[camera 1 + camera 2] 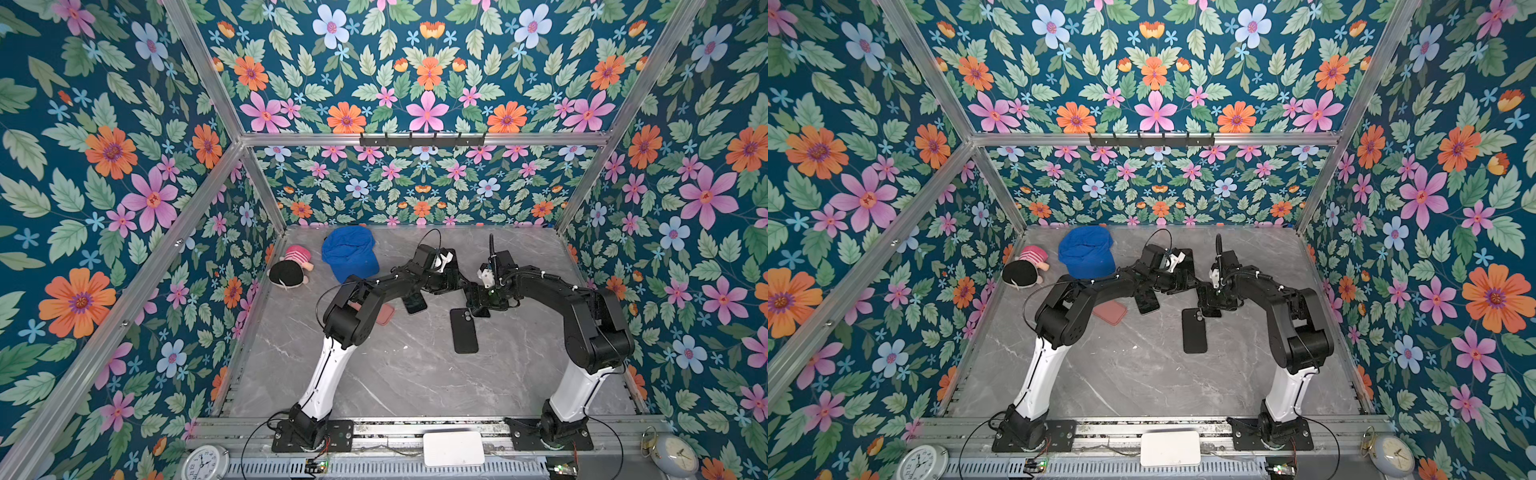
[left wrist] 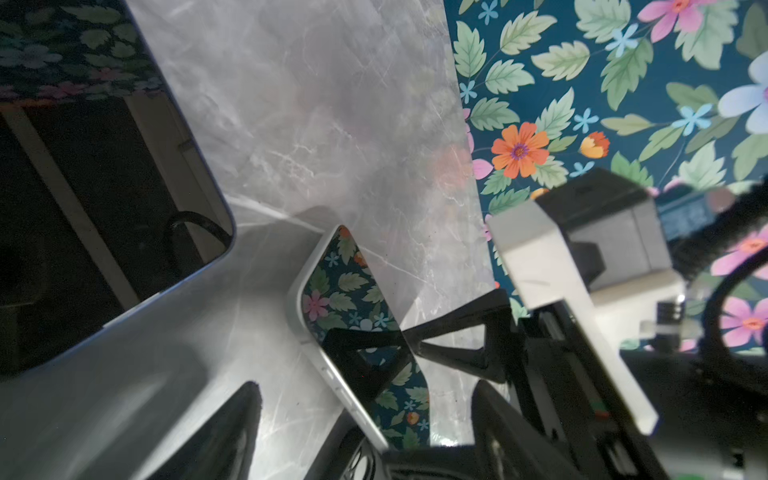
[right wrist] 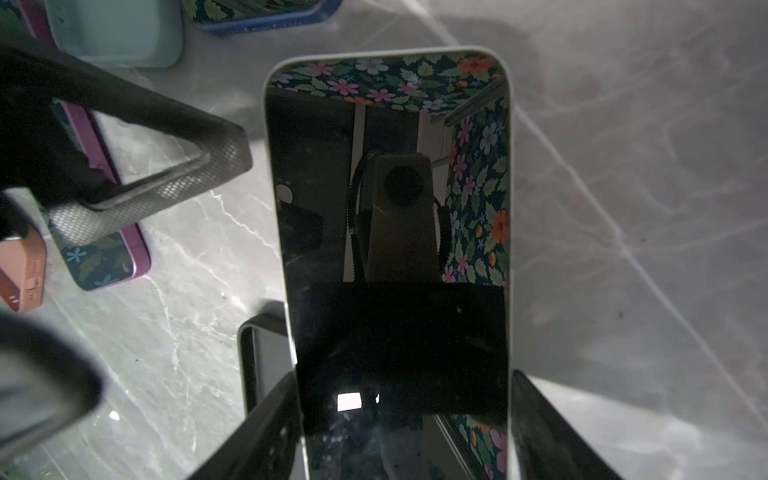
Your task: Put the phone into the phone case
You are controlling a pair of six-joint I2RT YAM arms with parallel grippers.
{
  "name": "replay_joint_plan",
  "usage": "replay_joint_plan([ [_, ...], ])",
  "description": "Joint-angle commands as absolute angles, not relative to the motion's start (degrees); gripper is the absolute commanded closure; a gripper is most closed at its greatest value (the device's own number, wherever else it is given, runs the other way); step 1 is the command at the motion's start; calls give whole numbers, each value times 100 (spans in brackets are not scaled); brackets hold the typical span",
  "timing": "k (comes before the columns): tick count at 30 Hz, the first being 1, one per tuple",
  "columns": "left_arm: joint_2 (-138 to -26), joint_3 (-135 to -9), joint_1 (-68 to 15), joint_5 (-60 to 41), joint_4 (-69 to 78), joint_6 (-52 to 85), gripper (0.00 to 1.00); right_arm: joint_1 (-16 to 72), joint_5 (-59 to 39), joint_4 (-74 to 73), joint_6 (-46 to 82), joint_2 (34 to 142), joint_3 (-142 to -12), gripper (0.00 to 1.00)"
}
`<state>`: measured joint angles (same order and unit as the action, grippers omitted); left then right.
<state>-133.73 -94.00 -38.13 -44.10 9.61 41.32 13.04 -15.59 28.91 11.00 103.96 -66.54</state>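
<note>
Right wrist view: we see the phone (image 3: 386, 187), white-edged w/ a dark, mirror-like screen, clamped by its long edges in the right gripper (image 3: 403, 382), one finger (image 3: 266, 432) tight on each side. Its gripped end overlaps the rim of the black phone case (image 3: 251, 357), which lies under it on the marble table (image 3: 623, 208). The strip of case interior we can see looks bare; the rest is hidden behind the phone.

Left wrist view: the left gripper (image 2: 365, 390) has its jaws apart w/ nothing held. The phone shows in the gap but we read no contact.

In both top views the black phone case lies flat near table centre, approx 7 o'clock from where the two wrists meet. The phone itself is mostly hidden under them.

Other containers, clock bearings taken from the black phone case in a top view:
- pink case (image 1: 385, 313) at 9 o'clock; can't tell if anything sits in it.
- purple-edged phone (image 1: 415, 303) at 10 o'clock, just beside the pink case, not in any case.
- pale-blue case (image 3: 116, 33), right wrist view only; the hollow we can see is bare. A blue-edged phone (image 3: 266, 16) lies near it, outside it.
- blue cap (image 1: 350, 253) at 10 o'clock, farther back, w/ a plush doll (image 1: 291, 268) at the cap's 9 o'clock.
</note>
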Motion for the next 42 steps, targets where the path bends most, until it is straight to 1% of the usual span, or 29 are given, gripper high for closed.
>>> replay_joint_plan([
  [1, -13475, -9461, -3810, -4642, 1364, 4446, 25, 1335, -1644, 2751, 1134, 10329, -6635, 47],
  [10, -13762, -9494, -3788, -4758, 1690, 4752, 42, 1371, -1670, 2711, 1134, 10257, -6566, 47],
  [13, -13833, -9484, -3754, -4820, 1862, 4885, 49, 1382, -1670, 2701, 1134, 10238, -6543, 48],
  [19, -13929, -9518, -3713, -4918, 2178, 5096, 58, 1406, -1661, 2672, 1120, 10229, -6521, 48],
  [22, -13968, -9550, -3709, -4971, 2266, 5163, 65, 1417, -1661, 2676, 1116, 10230, -6521, 48],
  [25, -13984, -9550, -3709, -5001, 2311, 5194, 69, 1423, -1652, 2675, 1116, 10235, -6521, 48],
  [31, -13957, -9502, -3708, -5039, 2339, 5212, 82, 1433, -1644, 2679, 1112, 10257, -6548, 48],
  [34, -13897, -9416, -3704, -5041, 2440, 5268, 85, 1436, -1626, 2699, 1099, 10237, -6557, 47],
  [37, -13838, -9350, -3706, -5036, 2508, 5314, 89, 1433, -1609, 2729, 1081, 10197, -6548, 45],
  [42, -13674, -9125, -3707, -5029, 2761, 5455, 94, 1435, -1526, 2829, 1029, 10074, -6548, 34],
])
